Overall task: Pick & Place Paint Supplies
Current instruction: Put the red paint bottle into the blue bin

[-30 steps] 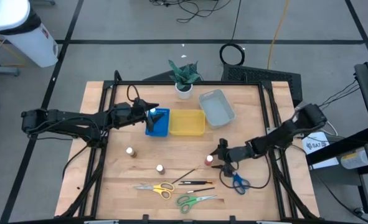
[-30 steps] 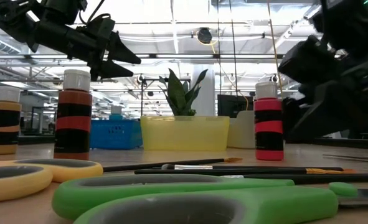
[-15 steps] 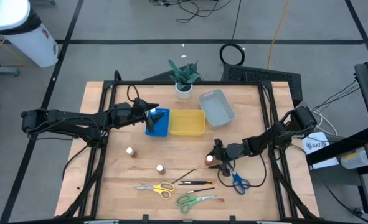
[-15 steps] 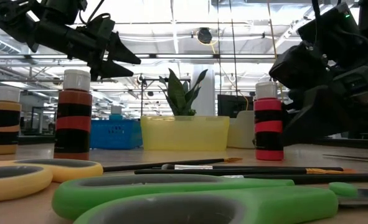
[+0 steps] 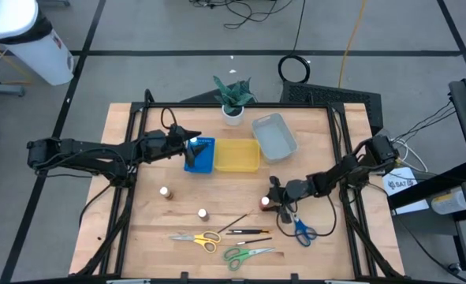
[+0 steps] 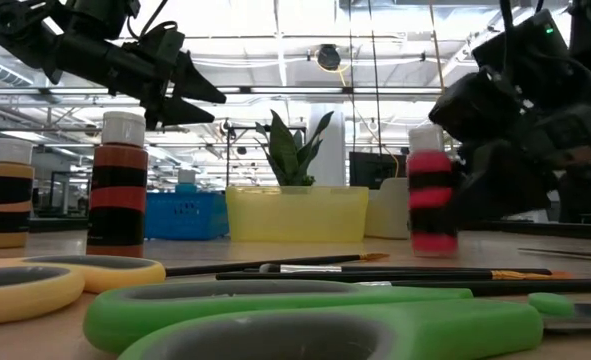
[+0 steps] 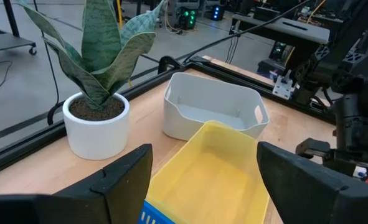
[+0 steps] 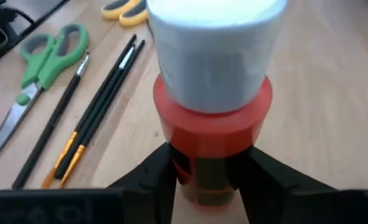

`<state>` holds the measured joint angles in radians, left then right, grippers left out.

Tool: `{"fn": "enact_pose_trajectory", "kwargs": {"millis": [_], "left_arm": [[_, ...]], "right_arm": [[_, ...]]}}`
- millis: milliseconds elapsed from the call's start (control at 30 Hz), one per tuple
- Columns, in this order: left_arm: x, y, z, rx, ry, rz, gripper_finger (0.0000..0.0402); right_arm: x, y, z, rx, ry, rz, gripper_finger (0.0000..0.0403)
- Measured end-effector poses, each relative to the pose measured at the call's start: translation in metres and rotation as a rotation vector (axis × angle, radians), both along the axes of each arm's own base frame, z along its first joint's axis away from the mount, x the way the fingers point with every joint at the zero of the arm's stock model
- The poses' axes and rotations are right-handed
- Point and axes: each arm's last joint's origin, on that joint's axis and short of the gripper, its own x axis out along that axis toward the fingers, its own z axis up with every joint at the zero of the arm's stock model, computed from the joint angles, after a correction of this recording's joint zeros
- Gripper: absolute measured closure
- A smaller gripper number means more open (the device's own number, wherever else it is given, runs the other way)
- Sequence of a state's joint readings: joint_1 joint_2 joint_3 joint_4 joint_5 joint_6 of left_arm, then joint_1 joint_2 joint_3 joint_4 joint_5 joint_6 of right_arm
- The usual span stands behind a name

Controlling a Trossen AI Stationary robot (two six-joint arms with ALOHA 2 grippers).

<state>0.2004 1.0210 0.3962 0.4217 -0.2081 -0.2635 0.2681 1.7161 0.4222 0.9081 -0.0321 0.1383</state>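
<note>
Right wrist view: the right gripper point(image 8: 202, 180) has both fingers pressed on the red paint bottle point(image 8: 212, 118), standing on the table point(image 5: 138, 229) beside the brushes point(image 8: 90, 115). Farther back, the left gripper point(image 5: 195, 145) hangs spread apart over the blue tray point(image 5: 204, 162).

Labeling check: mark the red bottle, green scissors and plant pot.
red bottle point(image 8: 212, 106): right wrist view, on its red shoulder below the white cap.
green scissors point(image 5: 235, 255): high view, on the handle loops.
plant pot point(image 7: 97, 127): left wrist view, on the white side wall.
</note>
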Motion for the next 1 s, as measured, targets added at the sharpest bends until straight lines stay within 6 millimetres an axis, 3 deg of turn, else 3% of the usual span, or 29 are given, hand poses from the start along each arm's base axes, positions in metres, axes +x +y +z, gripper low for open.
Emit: {"fn": "enact_pose_trajectory", "kwargs": {"millis": [167, 333, 433, 600, 667, 800, 1000], "left_arm": [[0.002, 0.000, 0.009, -0.030, -0.101, 0.001, 0.0107], [0.013, -0.002, 0.046, 0.022, -0.196, -0.138, 0.0108], [0.030, -0.005, 0.066, 0.056, -0.186, -0.197, 0.0108], [0.065, -0.014, 0.076, 0.080, -0.057, -0.257, 0.0108], [0.079, -0.016, 0.070, 0.069, 0.024, -0.270, 0.0108], [0.101, -0.022, 0.055, 0.058, 0.118, -0.305, 0.0108], [0.124, -0.026, 0.038, 0.112, 0.187, -0.346, 0.0108]], "right_arm": [[0.002, -0.012, 0.024, -0.002, -0.089, -0.049, 0.0270], [0.010, -0.027, 0.059, -0.021, -0.183, -0.120, 0.0270], [0.024, -0.036, 0.082, -0.059, -0.228, -0.142, 0.0270], [0.053, -0.057, 0.112, -0.058, -0.181, -0.230, 0.0270], [0.060, -0.064, 0.113, -0.028, -0.102, -0.273, 0.0270], [0.063, -0.072, 0.097, -0.005, 0.018, -0.321, 0.0270], [0.065, -0.073, 0.084, -0.018, 0.053, -0.318, 0.0270]]}}
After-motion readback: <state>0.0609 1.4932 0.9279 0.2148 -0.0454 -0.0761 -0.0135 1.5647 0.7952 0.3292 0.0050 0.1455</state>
